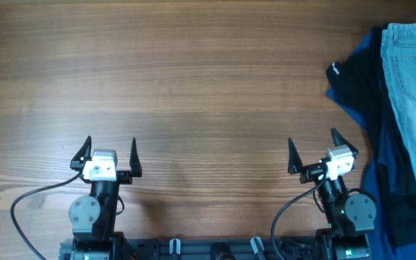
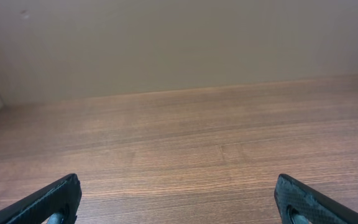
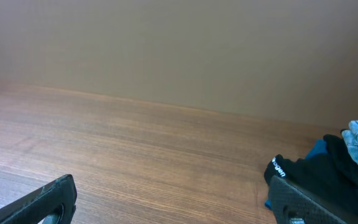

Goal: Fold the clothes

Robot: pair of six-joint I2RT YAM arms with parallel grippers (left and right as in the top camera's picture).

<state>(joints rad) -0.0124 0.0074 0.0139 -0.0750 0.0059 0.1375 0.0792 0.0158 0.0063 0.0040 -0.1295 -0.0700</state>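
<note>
a: how far is the folding, in your opinion?

b: i judge that it is not begun. the denim shorts (image 1: 412,94) lie at the right edge of the table (image 1: 193,72), on top of a heap, and i see no tidy fold in them.

a: and the two arms?

b: both sit at the near edge. the left gripper (image 1: 110,143) has its jaws wide apart with nothing between them, and the right gripper (image 1: 311,137) is the same. the right one is near the heap but does not touch it. the left one is well apart from it.

a: how do the shorts look?

b: faded light blue, with a stitched patch pocket facing up and seams running along the cloth. (a part goes out of the overhead view on the right, so the whole shape i cannot tell.) under them is a black garment (image 1: 352,87) with a small white mark, and under that a dark-blue fabric (image 1: 381,188).

a: so what is left?

b: all of it, i think: to take the shorts away from the heap, spread them flat on the bare wood, then fold them.
</note>
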